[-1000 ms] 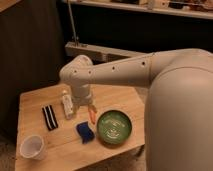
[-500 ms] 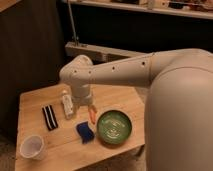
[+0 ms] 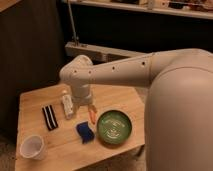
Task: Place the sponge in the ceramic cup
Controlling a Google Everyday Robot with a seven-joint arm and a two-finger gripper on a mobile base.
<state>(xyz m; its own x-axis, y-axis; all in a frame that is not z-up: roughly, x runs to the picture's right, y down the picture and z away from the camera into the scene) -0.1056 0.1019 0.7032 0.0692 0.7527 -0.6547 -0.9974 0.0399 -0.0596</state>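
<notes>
So the robot's big white arm comes in from the right, runs out level over the wooden table, then bends at a chunky round joint and drops straight down. The gripper hangs at the end of that drop, well up over the middle of the table, above and slightly behind the sponge. The gripper is partly open, and it doesn't look to be carrying anything.

The sponge, dark blue side showing, sits on the wood just left of the green plate, close but apparently not touching. The ceramic cup stands upright way over at the front-left corner, well apart from the sponge, with bare wood between the two. It's pretty close to the table's left and front edges. The plate sits near the front-right edge.

Behind the sponge, to the left of the gripper, lies a small white object, can't make out what it is, and further left a black-and-white striped strip lies flat.

The plate has pale marks in its middle, too blurry to read.
</notes>
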